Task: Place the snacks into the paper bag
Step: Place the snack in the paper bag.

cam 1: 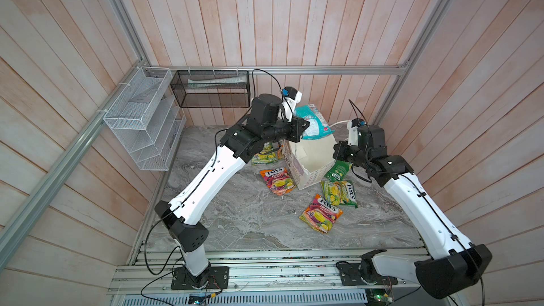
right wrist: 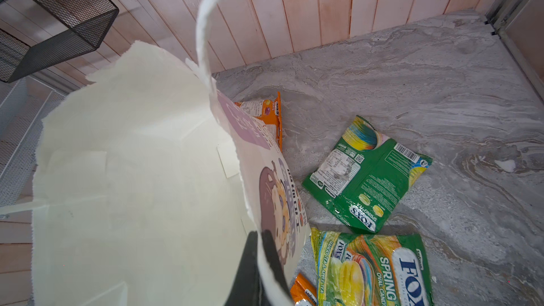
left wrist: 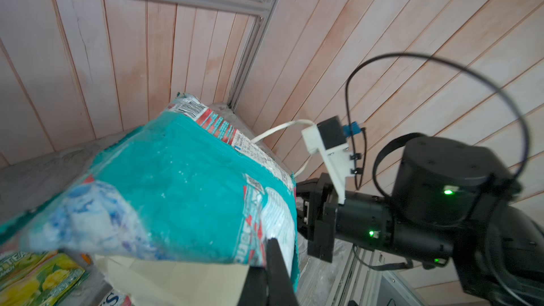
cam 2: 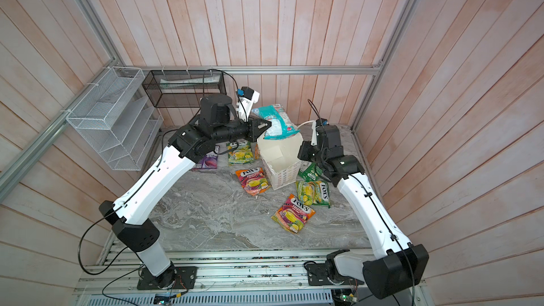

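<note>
Left claw (left wrist: 269, 257) is pinched on one edge of the teal pouch (left wrist: 182, 178), holding it slanted over the far rim of the paper bag (cam 1: 309, 157). Can't tell whether the pouch touches the rim. Right claw (right wrist: 260, 245) is clamped on the bag's printed wall at the rim, propping the mouth wide. Bag stands upright toward the back of the table (cam 1: 235, 225); no pouch visible inside.

Step in hand, my read: drop the teal pouch in. It looks nearly as wide as the mouth, so bring it over the middle and tip a narrow edge down before letting go. Released flat, it would likely bridge the rim. Right claw should just hold, no tugging: thin paper, ragged rim, could tear. Mind the cord handle (right wrist: 203, 25) looping up beside the mouth.

Room: both claws sit close across the mouth, little margin. Around the bag's foot: orange-pink pouch (cam 1: 278, 181) just beside it, green pouch (cam 1: 338, 170) just beside on the opposite side, yellow-green pouch (cam 1: 340, 192) near. Front of table is open. Wall (cam 1: 294, 25) is close behind and a black mesh basket (cam 1: 212, 88) hangs on it off to one side, so come in from above.
</note>
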`<state>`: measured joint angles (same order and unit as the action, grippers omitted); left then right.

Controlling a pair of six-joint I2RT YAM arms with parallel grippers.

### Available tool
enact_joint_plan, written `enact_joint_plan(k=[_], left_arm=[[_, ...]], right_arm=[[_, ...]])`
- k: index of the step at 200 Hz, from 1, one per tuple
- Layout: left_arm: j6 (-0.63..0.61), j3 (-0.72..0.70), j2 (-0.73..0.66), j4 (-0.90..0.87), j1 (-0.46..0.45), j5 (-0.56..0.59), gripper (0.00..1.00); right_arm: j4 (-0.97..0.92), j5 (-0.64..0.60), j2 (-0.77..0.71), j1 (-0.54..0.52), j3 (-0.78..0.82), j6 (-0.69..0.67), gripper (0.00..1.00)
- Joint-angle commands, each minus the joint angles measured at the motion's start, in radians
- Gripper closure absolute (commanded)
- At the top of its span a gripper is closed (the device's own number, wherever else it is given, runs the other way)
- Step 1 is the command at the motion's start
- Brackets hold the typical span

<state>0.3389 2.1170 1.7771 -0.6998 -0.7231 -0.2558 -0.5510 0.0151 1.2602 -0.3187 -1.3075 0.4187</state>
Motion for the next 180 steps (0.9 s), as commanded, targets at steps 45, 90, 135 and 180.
enact_joint_plan(k=[45,90,135,180], left_arm=[[-0.046,0.047,0.063,-0.088,-0.047,0.046,1.0],[-0.039,0.071,0.088,-0.132,-0.078,0.076,1.0],[-0.043,0.147,0.155,-0.202,-0.092,0.12,1.0],[-0.037,0.197,0.206,-0.252,-0.092,0.201,1.0]], right_arm=[[0.02,-0.047,-0.007,-0.022,-0.007,0.017,1.0],[0.044,-0.068,-0.007,-0.047,0.002,0.043,1.0],[0.048,-0.075,0.006,-0.077,-0.005,0.048,1.0],[0.049,-0.078,0.008,-0.085,-0.006,0.051,1.0]])
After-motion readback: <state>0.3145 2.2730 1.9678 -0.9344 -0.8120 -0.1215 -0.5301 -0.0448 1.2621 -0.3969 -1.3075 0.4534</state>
